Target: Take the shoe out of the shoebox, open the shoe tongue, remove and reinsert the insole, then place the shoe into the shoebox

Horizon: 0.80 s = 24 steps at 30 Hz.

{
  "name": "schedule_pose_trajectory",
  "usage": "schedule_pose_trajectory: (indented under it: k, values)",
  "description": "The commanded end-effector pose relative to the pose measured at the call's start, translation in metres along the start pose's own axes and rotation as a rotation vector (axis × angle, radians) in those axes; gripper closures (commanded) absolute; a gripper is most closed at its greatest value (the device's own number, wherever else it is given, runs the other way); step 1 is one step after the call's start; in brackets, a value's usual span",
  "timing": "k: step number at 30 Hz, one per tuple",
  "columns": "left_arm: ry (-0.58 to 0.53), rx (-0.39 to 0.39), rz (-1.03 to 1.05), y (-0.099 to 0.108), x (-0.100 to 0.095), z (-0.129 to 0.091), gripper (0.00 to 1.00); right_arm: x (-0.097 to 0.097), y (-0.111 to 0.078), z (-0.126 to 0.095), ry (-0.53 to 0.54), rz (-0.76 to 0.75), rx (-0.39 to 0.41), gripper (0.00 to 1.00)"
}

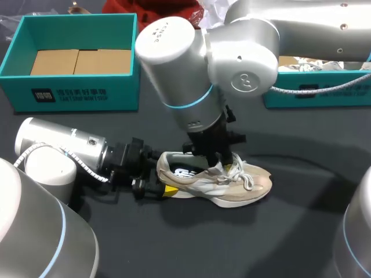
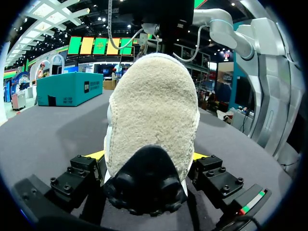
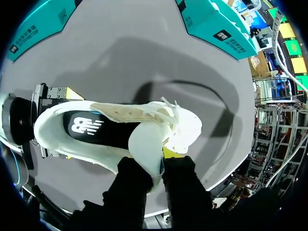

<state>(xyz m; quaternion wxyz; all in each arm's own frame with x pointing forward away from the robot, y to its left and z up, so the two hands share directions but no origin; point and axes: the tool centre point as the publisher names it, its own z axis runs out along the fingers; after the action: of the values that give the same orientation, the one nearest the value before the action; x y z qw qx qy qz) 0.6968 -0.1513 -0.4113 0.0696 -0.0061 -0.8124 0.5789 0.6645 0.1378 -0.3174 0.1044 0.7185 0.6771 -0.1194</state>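
Sneaker (image 1: 232, 182) lies on the bench (image 1: 290, 231), out of the shoebox (image 1: 75, 92). Left end effector (image 2: 148, 156) is clamped on both sides of the heel. Right end effector (image 3: 161, 161) is pinched shut on the tongue (image 3: 147, 144), and the insole (image 3: 91, 127) is still inside. Best to draw the tongue up and toward the toe slowly, with the heel held firm.

Both our grippers clamped

Our left gripper (image 2: 148, 156) lies level, fingers squeezing the heel of the shoe (image 1: 243, 186); our right gripper (image 3: 162, 159) points straight down, pinching the tongue (image 3: 144, 142).
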Motion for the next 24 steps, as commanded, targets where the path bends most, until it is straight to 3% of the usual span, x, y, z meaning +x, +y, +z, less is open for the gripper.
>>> schedule_pose_trajectory:
  k: [1,7,9,10,24]
  values:
    - [0.000,-0.002,0.000,0.004,0.000,0.003,1.00,-0.004,0.000,0.002,0.038,0.252,0.023,1.00]
    - [0.000,-0.002,0.000,0.004,0.000,0.003,1.00,-0.023,0.000,0.004,0.146,0.121,0.036,1.00]
    - [0.000,-0.002,0.000,0.004,0.000,0.003,1.00,-0.032,0.002,0.011,0.248,0.062,0.021,1.00]
    - [0.000,-0.002,0.000,0.004,0.000,0.003,1.00,-0.038,0.001,0.017,0.283,0.093,0.050,1.00]
    - [0.000,-0.002,0.000,0.004,0.000,0.003,1.00,-0.038,0.001,0.017,0.283,0.093,0.050,1.00]
